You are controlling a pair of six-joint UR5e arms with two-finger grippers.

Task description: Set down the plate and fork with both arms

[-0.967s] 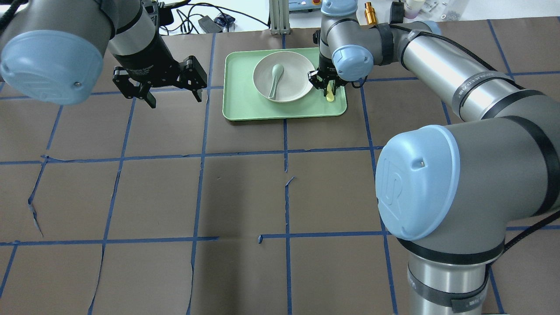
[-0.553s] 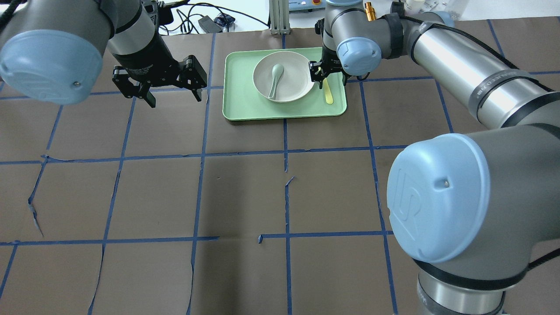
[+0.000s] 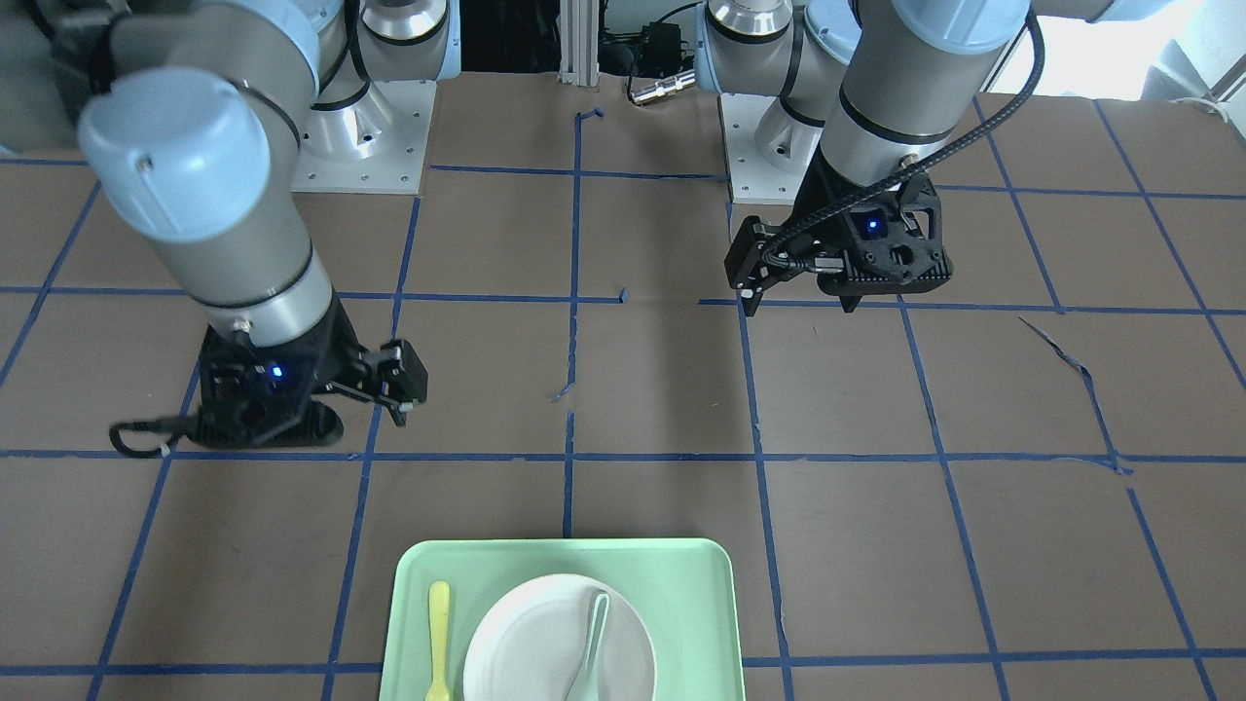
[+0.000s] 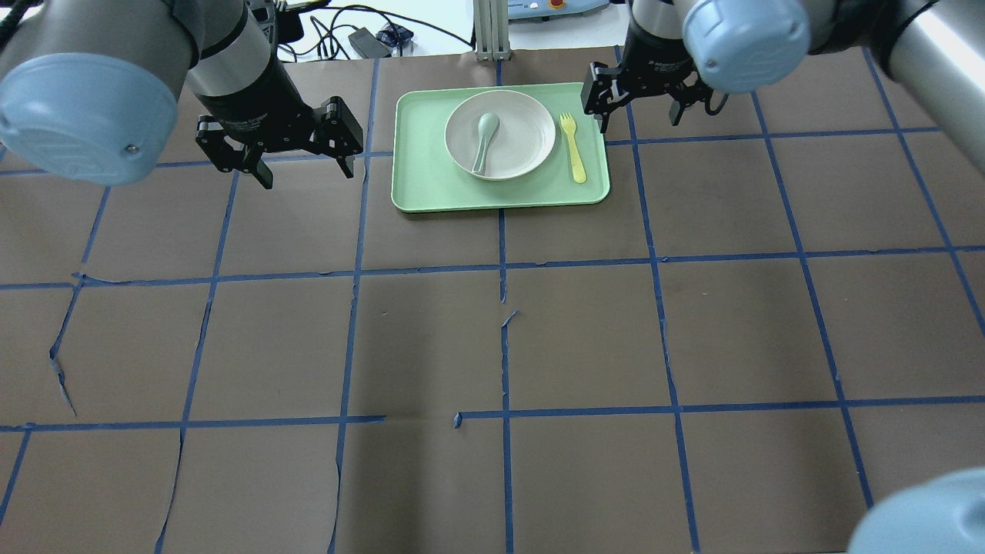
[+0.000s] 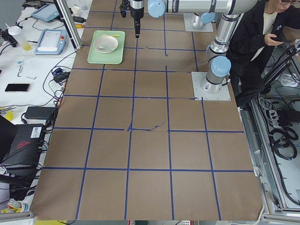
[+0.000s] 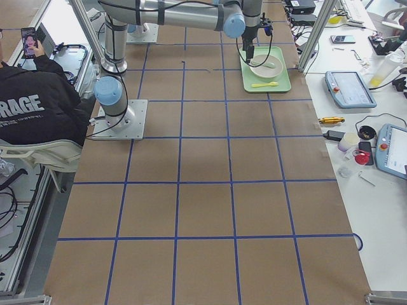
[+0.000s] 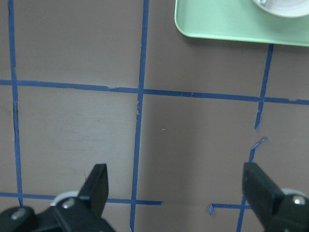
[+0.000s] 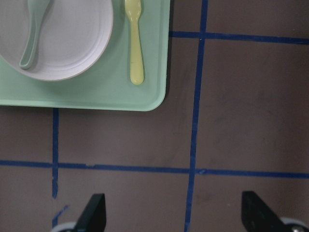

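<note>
The white plate [image 4: 517, 132] lies in the mint-green tray [image 4: 431, 188], with the grey-green spoon [image 4: 485, 140] in it. The pale-yellow fork [image 4: 572, 148] lies flat on the tray just right of the plate, tines toward the far edge. My right gripper [image 4: 639, 119] is open and empty, above the table off the tray's near right corner. In the right wrist view [image 8: 176, 212] the fork [image 8: 135, 43] and plate [image 8: 72, 43] lie ahead of it. My left gripper [image 4: 304, 168] is open and empty, left of the tray. It also shows in the left wrist view [image 7: 178, 188].
The brown table cover carries a blue tape grid [image 4: 504, 265]. Cables and a metal post [image 4: 485, 31] stand beyond the far edge behind the tray. In the front-facing view the tray [image 3: 681, 594] sits at the bottom edge.
My right gripper let go of the fork on the tray, opened, and rose away to the right and back. The fork now lies uncovered. My left arm has not moved.
</note>
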